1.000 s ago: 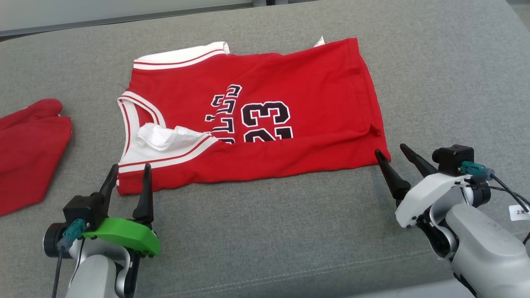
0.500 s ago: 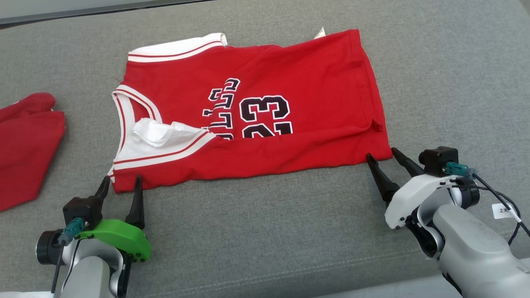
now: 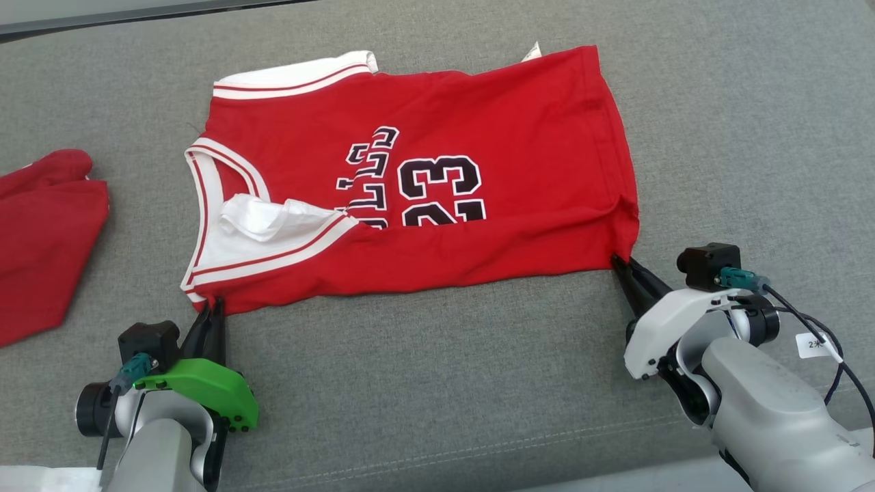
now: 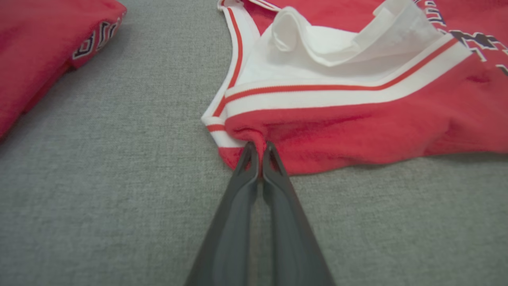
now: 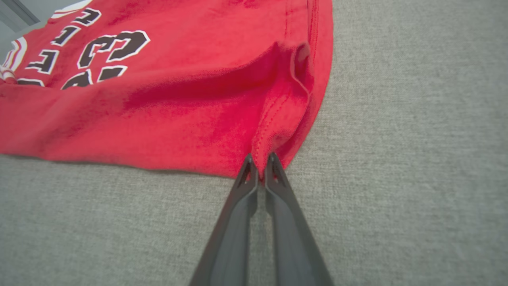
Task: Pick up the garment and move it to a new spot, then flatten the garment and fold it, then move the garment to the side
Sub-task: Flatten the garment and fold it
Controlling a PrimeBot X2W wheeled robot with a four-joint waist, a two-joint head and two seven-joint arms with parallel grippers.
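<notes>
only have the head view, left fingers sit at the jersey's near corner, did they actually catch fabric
Observer: Yes. The left gripper is shut, with a pinch of the red jersey between its tips.
Operator: and the right
Observer: The right gripper is shut on the stitched hem corner, cloth puckering above its tips.
Operator: anything on that one at far left
Observer: The second red garment has black-and-white print along its edge.
</notes>
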